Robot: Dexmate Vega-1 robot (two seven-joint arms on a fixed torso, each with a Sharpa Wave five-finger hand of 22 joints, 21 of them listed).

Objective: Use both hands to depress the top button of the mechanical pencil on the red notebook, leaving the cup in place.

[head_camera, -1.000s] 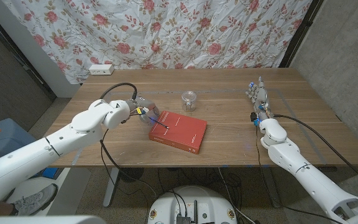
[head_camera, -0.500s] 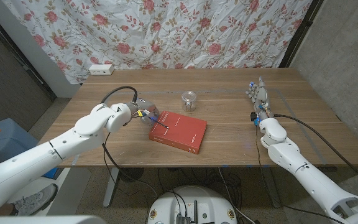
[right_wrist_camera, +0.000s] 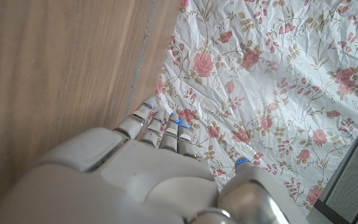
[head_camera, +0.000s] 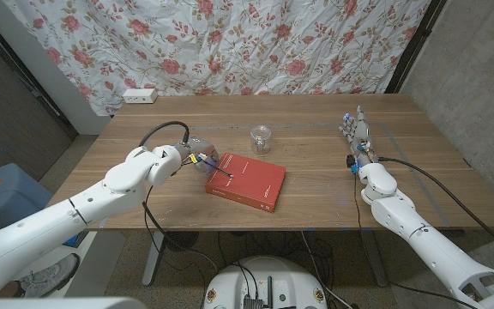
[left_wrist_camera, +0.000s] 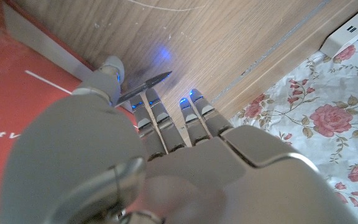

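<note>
Slim dark mechanical pencil (head_camera: 222, 170) lying on the red hardcover notebook (head_camera: 251, 183), left hand (head_camera: 197, 157) closing fingers around it for pressing; right hand (head_camera: 356, 130) waits empty, fingers straight; clear cup (head_camera: 262, 138) stands apart.

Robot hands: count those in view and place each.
2. The left hand is at the red notebook's left end; the right hand stands far off near the table's right side.
</note>
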